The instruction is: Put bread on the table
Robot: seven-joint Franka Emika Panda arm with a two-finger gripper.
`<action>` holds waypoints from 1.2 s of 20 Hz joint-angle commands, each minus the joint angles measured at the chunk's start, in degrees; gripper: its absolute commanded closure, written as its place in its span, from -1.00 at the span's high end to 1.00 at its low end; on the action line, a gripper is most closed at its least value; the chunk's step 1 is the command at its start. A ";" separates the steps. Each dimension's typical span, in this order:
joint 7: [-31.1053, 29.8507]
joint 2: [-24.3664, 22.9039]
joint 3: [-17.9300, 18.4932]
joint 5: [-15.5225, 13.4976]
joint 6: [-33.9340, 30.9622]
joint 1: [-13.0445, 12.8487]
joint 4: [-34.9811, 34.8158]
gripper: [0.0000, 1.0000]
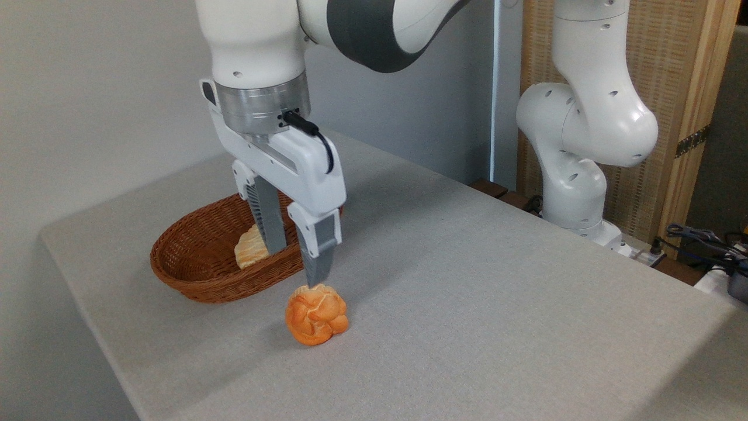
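- Glossy orange with paler cream streaks along the knots: round roll (316,314), well in from the table's front edge.
- Golden-brown and pale cream in braided bands: loaf (251,248), partly hidden in the basket.
- Reddish-brown woven wicker, tight regular weave: basket (198,257), toward the table's left edge.
- Light grey, fine fabric texture, no print: table (497,304).
- White casing, grey fingers (318,257), black cable across the top: gripper (295,257).
- White shells, dark grey joint bands, bare silver metal ring at the wrist: arm (257,52).
- Pale straw weave framed in light wood: screen (666,76) beyond the table's far right corner.
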 commanded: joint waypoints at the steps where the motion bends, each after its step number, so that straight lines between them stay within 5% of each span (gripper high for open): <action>1: -3.83 -0.24 -5.34 -2.37 -1.23 -0.43 0.42 1.00; 7: -14.20 0.02 -16.06 -2.29 0.36 -0.43 -0.37 1.00; 13: -19.13 0.63 -21.70 -1.85 0.36 -1.30 -2.56 1.00; 24: -20.28 5.64 -21.88 1.32 0.27 -2.36 -3.01 1.00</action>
